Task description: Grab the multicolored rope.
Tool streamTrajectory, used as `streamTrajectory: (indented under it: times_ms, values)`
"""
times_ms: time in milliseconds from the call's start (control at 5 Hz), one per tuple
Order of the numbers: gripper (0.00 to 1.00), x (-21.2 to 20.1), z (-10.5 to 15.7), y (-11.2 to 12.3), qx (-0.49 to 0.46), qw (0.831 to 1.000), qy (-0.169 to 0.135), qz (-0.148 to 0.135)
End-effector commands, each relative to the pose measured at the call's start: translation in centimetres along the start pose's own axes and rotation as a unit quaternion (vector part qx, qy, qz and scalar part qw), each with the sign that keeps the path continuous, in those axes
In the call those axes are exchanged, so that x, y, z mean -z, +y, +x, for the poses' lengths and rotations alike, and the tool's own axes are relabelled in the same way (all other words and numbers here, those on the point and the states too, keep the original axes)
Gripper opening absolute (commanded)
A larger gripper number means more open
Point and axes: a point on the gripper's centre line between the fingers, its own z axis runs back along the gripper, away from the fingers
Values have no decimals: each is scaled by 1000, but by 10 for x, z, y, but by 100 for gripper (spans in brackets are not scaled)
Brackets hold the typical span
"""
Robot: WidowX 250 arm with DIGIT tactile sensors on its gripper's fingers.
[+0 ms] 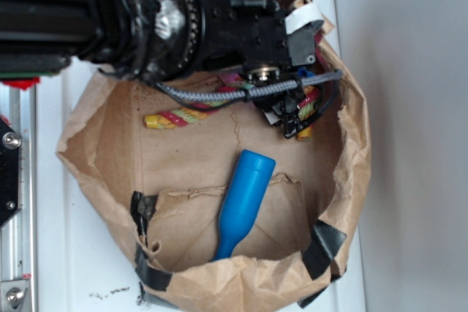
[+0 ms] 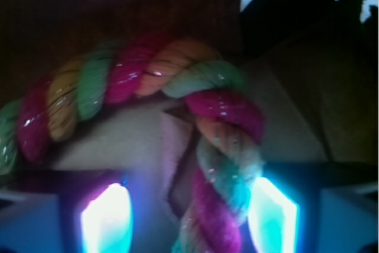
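- My gripper (image 2: 189, 220) is open wide, holding nothing; the rope (image 2: 225, 164) runs down between the two glowing fingers (image 2: 106, 217), nearer the right one.
- I judge this the closing step: next I squeeze shut on the strand, then lift.
- The rope bends sharply just ahead of the jaws, its other leg trailing left across the floor of the paper bag (image 1: 102, 107).
- My arm reaches in low over the bag's far side; the blue bottle (image 1: 245, 199) lies well apart.

A blue bottle (image 1: 244, 201) lies inside a taped, seemingly paper tray (image 1: 102, 118).
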Motion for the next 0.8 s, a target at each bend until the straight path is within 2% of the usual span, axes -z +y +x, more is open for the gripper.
streamTrajectory:
  times_ms: [0,200,600]
  values:
    - [0,-29,5,8,15,1000,-4,-22]
    - [0,-42,5,10,16,999,-6,-37]
    - [0,-98,4,22,14,993,13,-112]
